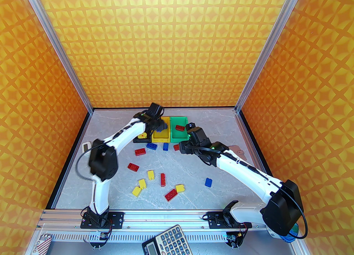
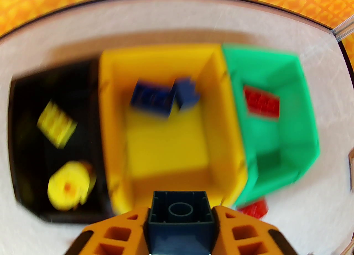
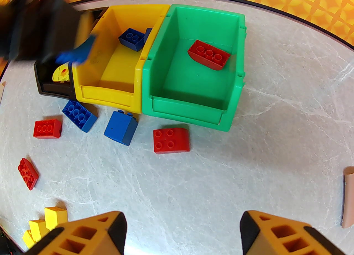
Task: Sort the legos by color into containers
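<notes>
Over the near rim of the yellow plastic bin [image 2: 218,104], left fingers [image 2: 121,229] clamp a dark blue studded brick [image 2: 181,231], hollow side up; two blue bricks [image 2: 152,100] lie inside. Before the green plastic bin [image 3: 188,110], right fingers [image 3: 91,234] stand apart, empty, above the grey bench [image 3: 249,137].

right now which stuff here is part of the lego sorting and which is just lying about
Job: loose legos, blue brick in the left jaws, black bin, yellow bin, green bin.
Lying about: calculator, white gadget, tan object.
</notes>
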You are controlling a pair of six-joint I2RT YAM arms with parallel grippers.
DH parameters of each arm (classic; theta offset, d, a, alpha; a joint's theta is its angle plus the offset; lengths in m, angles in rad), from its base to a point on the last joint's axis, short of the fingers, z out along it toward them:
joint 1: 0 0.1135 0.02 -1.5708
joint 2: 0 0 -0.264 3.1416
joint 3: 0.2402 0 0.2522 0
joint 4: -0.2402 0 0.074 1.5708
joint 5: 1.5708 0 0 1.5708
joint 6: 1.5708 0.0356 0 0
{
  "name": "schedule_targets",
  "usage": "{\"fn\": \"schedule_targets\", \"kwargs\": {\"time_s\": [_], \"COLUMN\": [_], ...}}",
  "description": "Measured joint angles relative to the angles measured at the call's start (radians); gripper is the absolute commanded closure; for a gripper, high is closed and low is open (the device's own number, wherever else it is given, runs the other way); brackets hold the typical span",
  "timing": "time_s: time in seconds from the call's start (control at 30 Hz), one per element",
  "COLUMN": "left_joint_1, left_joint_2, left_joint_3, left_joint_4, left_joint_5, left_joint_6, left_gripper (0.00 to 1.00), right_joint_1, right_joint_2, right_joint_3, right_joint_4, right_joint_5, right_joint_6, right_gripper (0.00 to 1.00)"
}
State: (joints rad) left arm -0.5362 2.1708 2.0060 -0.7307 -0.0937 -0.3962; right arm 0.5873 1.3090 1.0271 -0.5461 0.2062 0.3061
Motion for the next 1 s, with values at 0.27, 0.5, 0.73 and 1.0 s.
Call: {"fn": "schedule_targets", "kwargs": {"time_s": [0.27, 0.5, 0.73, 1.0], "left_joint_1": [0.019, 0.019, 0.019, 0.019], "left_joint_2": [0.085, -0.139, -0.344, -0.440], "left_joint_3": [0.140, -0.117, -0.353, -0.539], "left_joint_4": [-0.067, -0.047, 0.013, 0.044], "left_joint_5": [0.000, 0.000, -0.001, -0.009], "left_joint_6": [0.016, 0.016, 0.005, -0.022], "left_gripper": [0.25, 0.24, 0.24, 0.23], "right_joint_1": [0.000, 0.000, 0.105, 0.312], "right_joint_2": [-0.031, -0.008, 0.069, 0.205], "right_joint_3": [-0.056, -0.064, -0.081, -0.136], "right_joint_4": [-0.011, 0.002, 0.042, 0.099], "right_joint_5": [0.008, -0.034, -0.050, -0.073], "right_joint_6": [0.004, 0.011, 0.077, 0.209], "right_gripper": [0.27, 0.29, 0.30, 0.33]}}
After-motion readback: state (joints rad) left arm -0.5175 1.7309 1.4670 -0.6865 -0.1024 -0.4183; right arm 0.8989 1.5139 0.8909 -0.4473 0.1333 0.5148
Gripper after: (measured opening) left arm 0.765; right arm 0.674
